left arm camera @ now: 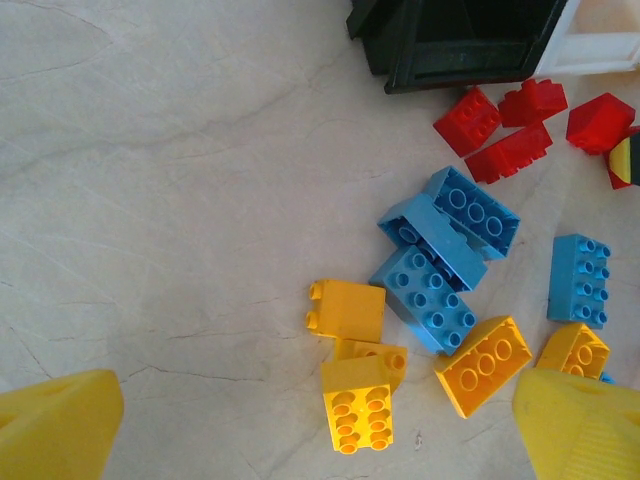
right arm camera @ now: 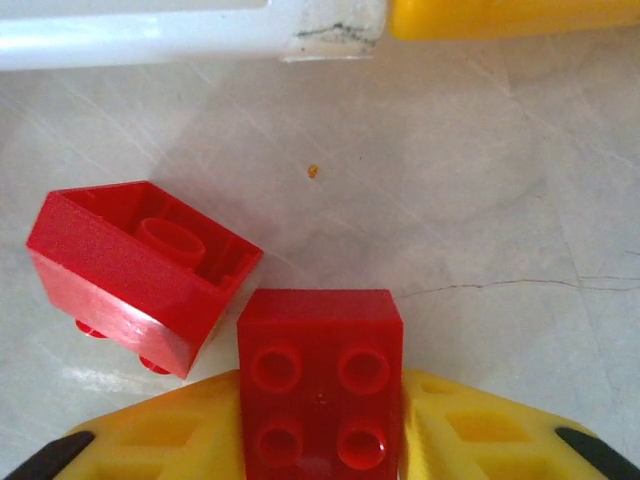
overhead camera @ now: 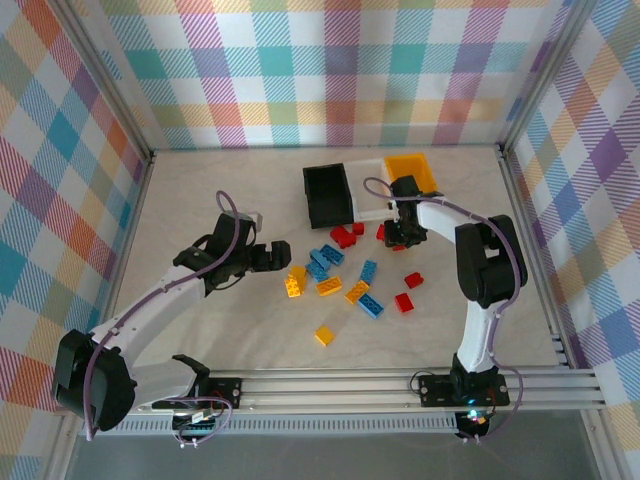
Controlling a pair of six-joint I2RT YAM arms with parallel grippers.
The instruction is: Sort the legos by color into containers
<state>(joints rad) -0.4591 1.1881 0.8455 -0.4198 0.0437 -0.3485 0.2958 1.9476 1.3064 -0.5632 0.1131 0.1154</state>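
The right gripper (overhead camera: 402, 237) is down at the desk (overhead camera: 200, 190) just in front of the white bin (overhead camera: 362, 172). Its yellow fingers (right arm camera: 470, 430) press narrow against both sides of a red brick (right arm camera: 320, 370), studs up, which seems to sit on the desk. A second red brick (right arm camera: 140, 270) lies tipped over just beside it. The left gripper (overhead camera: 275, 258) hovers at the left edge of the loose legos (overhead camera: 330, 270), fingers (left arm camera: 60, 425) spread wide and holding nothing. Blue, yellow-orange and red bricks lie scattered mid-desk, near the black bin (overhead camera: 330, 193). The yellow-orange bin (overhead camera: 412, 168) stands to the right of the white one.
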